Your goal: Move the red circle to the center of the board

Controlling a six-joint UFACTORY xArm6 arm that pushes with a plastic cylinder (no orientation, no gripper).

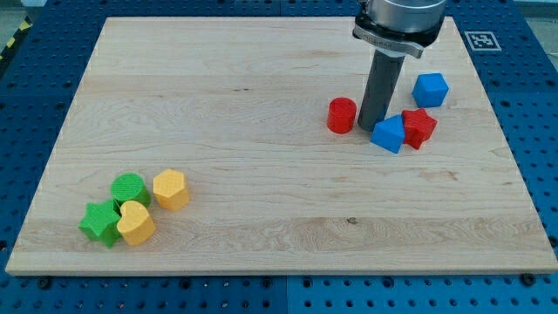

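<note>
Rod tip (367, 130): no jaws fitted, nothing being held.
Red circle (342, 115): being flanked just at tip's view-left, apparently touching; board (261, 201) centre lying further view-left and lower, so leftward push judged required.
Blue block (389, 133), red block (418, 127): crowding tip's view-right.

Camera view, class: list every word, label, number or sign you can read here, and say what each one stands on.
No readable words, letters or numbers appear anywhere.
A black-and-white square marker sits on the blue perforated surface by the wooden board's top right corner; it is a coded pattern, not text.
The blocks, such as the red circle, carry no labels.
My tip is unmarked.
</note>
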